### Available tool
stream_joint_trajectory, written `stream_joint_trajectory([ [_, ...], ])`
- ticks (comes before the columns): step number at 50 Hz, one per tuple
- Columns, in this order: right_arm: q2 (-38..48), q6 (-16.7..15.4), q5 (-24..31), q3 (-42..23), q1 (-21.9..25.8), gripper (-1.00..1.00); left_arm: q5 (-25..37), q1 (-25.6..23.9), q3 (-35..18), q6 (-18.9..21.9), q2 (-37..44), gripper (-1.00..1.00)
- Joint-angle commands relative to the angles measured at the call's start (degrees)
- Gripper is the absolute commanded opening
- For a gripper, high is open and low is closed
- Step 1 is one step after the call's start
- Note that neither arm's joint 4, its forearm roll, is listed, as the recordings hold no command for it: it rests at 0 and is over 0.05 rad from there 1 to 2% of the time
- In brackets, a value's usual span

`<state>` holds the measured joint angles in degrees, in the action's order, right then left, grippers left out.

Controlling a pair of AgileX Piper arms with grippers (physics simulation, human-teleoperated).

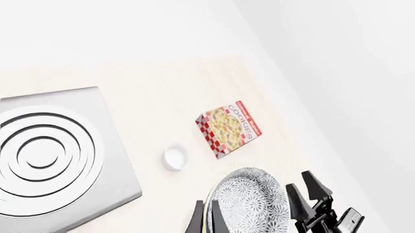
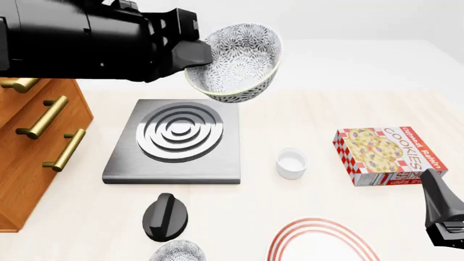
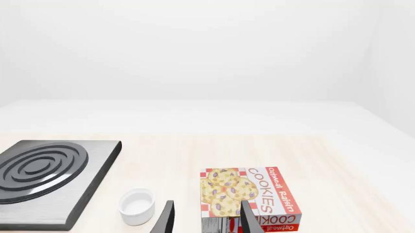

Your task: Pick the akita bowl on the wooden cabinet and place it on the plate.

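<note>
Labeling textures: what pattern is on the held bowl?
Dense black-grey floral speckle on white akita bowl; front view shows it best.

Simulated kitchen mock-up, plainly rendered rather than real. Marked as a kitchen by a grey square stove [image 2: 176, 142] with silver rings, below and just ahead of the left pincer [image 2: 194, 54]. Backed up by tableware: a speckled akita bowl [image 2: 238, 62] in that pincer, a small white cup [image 2: 290, 162], a red-ringed plate [image 2: 324, 242] beside the right pincer [image 2: 443, 212]. Packaged food too, a cookie box [image 2: 388, 155] just ahead of that pincer. Pale wood table [image 2: 305, 117], blank white surroundings, wooden cabinet [image 2: 29, 157] beneath the left arm.
</note>
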<state>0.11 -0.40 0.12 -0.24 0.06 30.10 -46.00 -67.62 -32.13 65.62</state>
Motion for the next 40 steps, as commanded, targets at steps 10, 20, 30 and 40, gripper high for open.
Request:
stream_joint_trajectory([
  [10, 0.00, 0.04, 0.00, 0.00, 0.00, 1.00, -2.36, -2.61, 3.32, -0.24, 1.24, -1.00],
  [20, 0.03, -0.02, 0.26, -0.29, 0.09, 1.00, -2.67, -4.17, 3.96, -0.09, 1.97, -1.00],
  [30, 0.01, -0.02, 0.37, -0.38, 0.09, 1.00, -3.91, -5.26, 4.86, -0.26, 3.04, -1.00],
  [40, 0.01, -0.02, 0.34, -0.36, 0.10, 1.00, -5.49, -7.18, 5.63, -1.13, 4.32, -1.00],
])
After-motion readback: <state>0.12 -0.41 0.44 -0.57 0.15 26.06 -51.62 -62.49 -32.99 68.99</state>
